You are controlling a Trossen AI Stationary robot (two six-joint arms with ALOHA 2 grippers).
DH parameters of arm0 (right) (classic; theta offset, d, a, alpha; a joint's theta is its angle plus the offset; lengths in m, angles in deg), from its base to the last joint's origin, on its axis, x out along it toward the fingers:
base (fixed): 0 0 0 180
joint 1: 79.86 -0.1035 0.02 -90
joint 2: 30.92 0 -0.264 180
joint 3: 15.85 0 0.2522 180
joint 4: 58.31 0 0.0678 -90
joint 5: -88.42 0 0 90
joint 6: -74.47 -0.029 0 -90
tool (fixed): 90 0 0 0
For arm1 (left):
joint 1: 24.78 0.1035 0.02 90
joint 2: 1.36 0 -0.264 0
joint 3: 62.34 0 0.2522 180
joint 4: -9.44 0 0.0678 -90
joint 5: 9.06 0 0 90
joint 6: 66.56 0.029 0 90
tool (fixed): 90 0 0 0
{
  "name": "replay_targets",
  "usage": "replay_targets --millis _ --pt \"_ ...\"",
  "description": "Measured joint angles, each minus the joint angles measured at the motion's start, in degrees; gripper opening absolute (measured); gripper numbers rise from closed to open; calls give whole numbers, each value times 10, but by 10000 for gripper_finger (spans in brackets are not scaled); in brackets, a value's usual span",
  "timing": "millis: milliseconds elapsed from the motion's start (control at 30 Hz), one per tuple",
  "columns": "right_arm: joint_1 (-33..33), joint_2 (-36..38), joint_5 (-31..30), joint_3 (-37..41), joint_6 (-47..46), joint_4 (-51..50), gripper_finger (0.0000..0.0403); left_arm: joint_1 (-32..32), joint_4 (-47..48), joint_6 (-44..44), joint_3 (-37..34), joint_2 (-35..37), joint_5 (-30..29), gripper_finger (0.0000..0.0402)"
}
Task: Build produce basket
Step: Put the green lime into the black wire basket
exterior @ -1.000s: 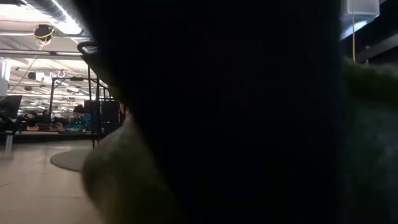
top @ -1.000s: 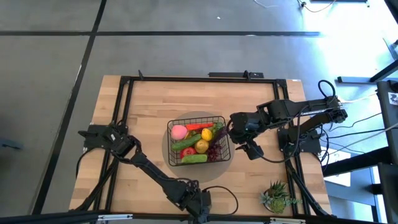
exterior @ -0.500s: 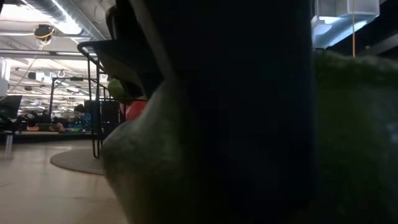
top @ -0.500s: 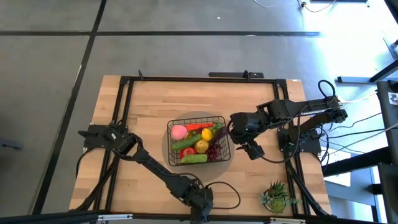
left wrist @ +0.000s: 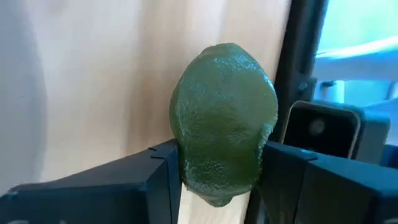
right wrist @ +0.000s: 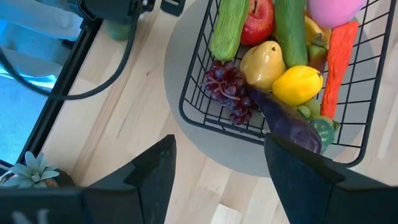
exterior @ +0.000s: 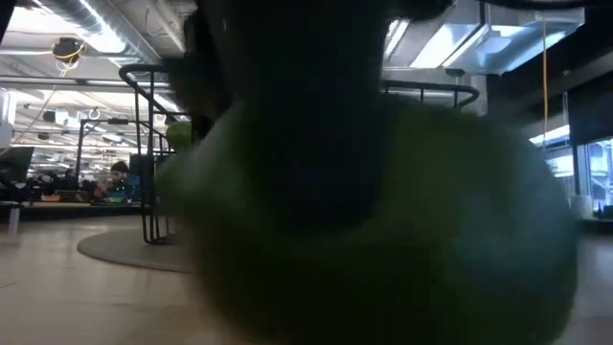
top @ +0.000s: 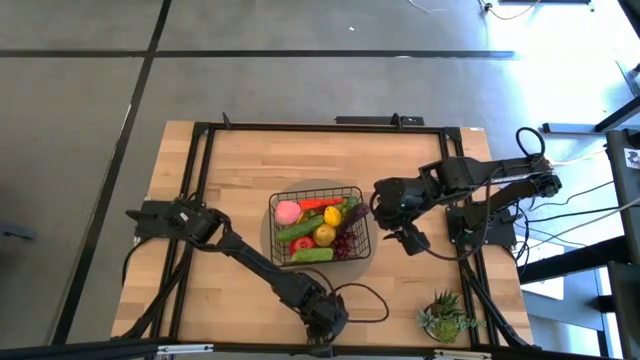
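The black wire basket (top: 352,192) stands on a grey round mat at the table's middle, filled with produce: pink peach (top: 288,211), yellow lemon (top: 331,215), cucumbers, tomato, dark grapes (right wrist: 227,87). My left gripper (top: 326,318) is at the table's near edge, shut on a green lime-like fruit (left wrist: 224,121), which fills the low view (exterior: 383,230). My right gripper (top: 405,240) hangs open above the table just right of the basket, nothing between its fingers (right wrist: 217,180). My left gripper pinches the green fruit between its two fingers, one on each of the fruit's sides (left wrist: 183,168) at its lower half. The fingers slant down from the table's left. The fruit's rounded end sticks out past the fingertips; whether it is clear of the table does not show.
A spiky green potted plant (top: 441,316) stands at the near right corner. A black frame rail (top: 300,127) runs around the tabletop. A cable (top: 365,300) loops on the wood beside my left gripper. Bare wood lies left of the basket.
My left gripper has gone a little toward the table's right edge along the near edge and has rolled somewhat. In the low view the green fruit is still near the middle of the picture.
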Motion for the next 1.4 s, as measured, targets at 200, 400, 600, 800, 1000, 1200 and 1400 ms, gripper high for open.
replay_targets --millis 200,400,600,800,1000,1200,1400 --pt "0 3 5 0 -13 -1 236 2 50 2 5 29 -32 129" --pt "0 9 5 0 2 -5 236 6 55 -13 6 63 -31 129" --pt "0 43 -22 -1 -1 3 236 11 101 -58 6 131 -106 130" --pt "0 82 -96 -1 -16 24 236 27 195 -87 6 209 -234 132" --pt "0 90 -171 -1 -15 58 236 68 302 -74 7 253 -338 133" --pt "2 86 -197 -1 -25 96 236 137 372 5 -9 252 -318 134" --pt "2 86 -201 -1 -34 118 236 200 336 100 -63 250 -242 134"
